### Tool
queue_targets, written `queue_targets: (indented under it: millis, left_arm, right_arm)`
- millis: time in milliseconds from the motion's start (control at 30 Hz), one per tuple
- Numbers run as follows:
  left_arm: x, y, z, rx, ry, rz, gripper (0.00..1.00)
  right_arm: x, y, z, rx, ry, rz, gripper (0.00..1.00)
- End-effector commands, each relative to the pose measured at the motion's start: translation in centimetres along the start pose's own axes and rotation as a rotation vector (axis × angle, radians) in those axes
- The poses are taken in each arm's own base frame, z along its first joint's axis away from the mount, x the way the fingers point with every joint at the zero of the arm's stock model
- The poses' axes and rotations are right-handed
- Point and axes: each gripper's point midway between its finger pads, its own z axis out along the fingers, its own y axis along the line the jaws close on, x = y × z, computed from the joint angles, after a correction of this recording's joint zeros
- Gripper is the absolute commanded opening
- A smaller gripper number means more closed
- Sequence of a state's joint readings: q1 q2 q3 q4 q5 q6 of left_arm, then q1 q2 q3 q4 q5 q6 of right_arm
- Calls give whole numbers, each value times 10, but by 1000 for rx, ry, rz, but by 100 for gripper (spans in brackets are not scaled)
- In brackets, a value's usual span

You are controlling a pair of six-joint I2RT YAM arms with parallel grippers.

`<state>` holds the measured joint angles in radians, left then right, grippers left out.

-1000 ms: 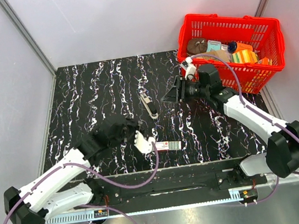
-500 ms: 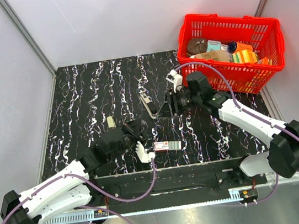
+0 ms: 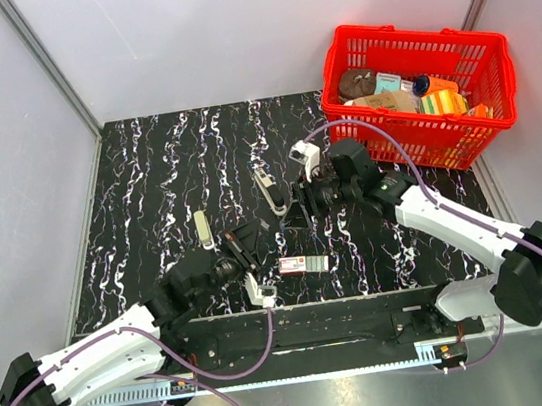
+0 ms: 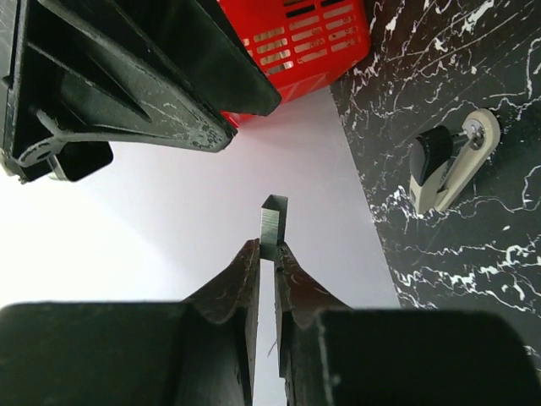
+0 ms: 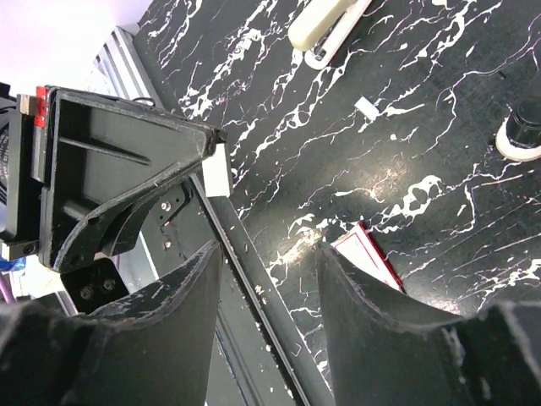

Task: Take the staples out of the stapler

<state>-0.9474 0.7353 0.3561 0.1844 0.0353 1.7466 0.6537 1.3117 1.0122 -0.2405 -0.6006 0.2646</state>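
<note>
My left gripper (image 3: 247, 244) is shut on the staples (image 4: 272, 223), a short pale silver strip that sticks out past its fingertips (image 4: 250, 254). It holds them above the table's front middle. In the right wrist view the left gripper (image 5: 127, 182) shows a pale piece at its tip. The stapler (image 3: 269, 191), slim and cream with a dark top, lies on the black marbled table; it also shows in the left wrist view (image 4: 448, 165). My right gripper (image 3: 297, 201) is open and empty (image 5: 266, 254), just right of the stapler and facing the left gripper.
A small red-and-white box (image 3: 300, 265) lies near the front edge, also in the right wrist view (image 5: 365, 254). A cream oblong object (image 3: 202, 228) lies left of the left gripper. A red basket (image 3: 477, 53) with several items stands at the back right.
My right gripper has moved left and nearer, toward the left gripper. The left arm has drawn back toward the near edge and turned, uncovering the cream object.
</note>
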Motion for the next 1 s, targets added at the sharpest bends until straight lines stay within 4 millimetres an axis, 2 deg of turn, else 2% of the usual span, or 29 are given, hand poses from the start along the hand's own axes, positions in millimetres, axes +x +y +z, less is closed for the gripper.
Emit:
queue_targets:
  millis: [0, 133, 267, 333, 367, 400, 433, 533, 600, 700, 867, 967]
  left_arm:
    - [-8, 31, 1, -103, -49, 46, 0]
    - [-10, 27, 2, -31, -67, -16, 1]
    - [-13, 18, 0, 122, -81, -151, 2]
    - [-13, 30, -1, 61, -82, -128, 0]
    - [-14, 41, -3, -20, -82, -79, 0]
    - [-18, 41, -4, -85, -92, -21, 0]
    - [-21, 56, -9, -194, -97, 64, 0]
    - [-38, 40, -14, -267, -138, 197, 0]
    - [-40, 32, -14, -261, -142, 220, 0]
    - [-37, 32, -12, -254, -129, 214, 0]
    - [-36, 37, -10, -287, -112, 254, 0]
    - [-36, 37, -9, -299, -103, 271, 0]
  right_arm:
    - [-30, 21, -15, 30, -91, -161, 56]
    - [-27, 23, -12, 136, -91, -272, 62]
    - [-24, 20, -10, 217, -80, -345, 64]
    - [-24, 24, -9, 194, -75, -340, 64]
    - [-24, 27, -8, 181, -78, -335, 64]
    - [-23, 29, -7, 166, -78, -333, 64]
    - [-24, 32, -7, 152, -81, -331, 64]
    - [-28, 44, -10, 106, -96, -332, 64]
    - [-28, 52, -14, 72, -101, -337, 64]
    - [-24, 61, -16, 30, -72, -338, 64]
    - [-15, 54, -15, 49, -20, -328, 63]
    - [-16, 57, -16, 42, -22, -322, 62]
